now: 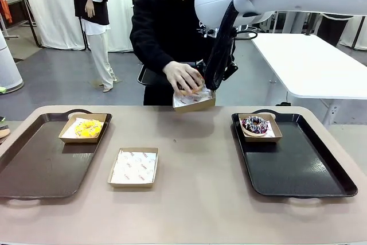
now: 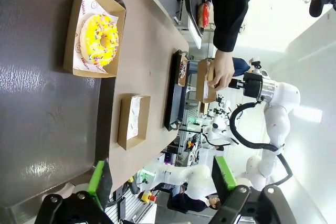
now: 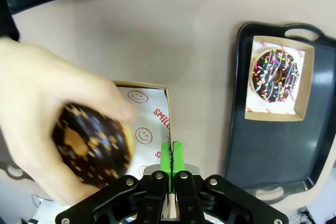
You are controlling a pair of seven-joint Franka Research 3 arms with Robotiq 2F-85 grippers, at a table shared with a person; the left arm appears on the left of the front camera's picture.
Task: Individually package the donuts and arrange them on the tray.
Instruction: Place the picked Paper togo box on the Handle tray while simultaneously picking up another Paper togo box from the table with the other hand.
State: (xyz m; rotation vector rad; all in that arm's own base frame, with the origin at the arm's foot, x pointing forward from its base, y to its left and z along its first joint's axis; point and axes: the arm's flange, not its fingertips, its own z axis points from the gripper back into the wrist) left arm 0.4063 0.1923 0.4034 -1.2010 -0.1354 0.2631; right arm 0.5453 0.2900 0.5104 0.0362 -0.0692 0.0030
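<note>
Right robot hand (image 3: pixel 170 153): pinching shut on the rim of the paper-lined box (image 3: pixel 149 98), raised over the desk (image 1: pixel 195 159) far edge. Person's hand (image 1: pixel 182 76): holding the dark chocolate donut (image 3: pixel 92 145) just above it. Advisable: keeping box level, steady. Left robot hand (image 2: pixel 161 177): gaping empty, hovering beside left tray (image 2: pixel 42 103).

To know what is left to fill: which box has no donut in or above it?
The box lying directly on the table: it shows only its printed paper. The others have a donut in or over them.
</note>
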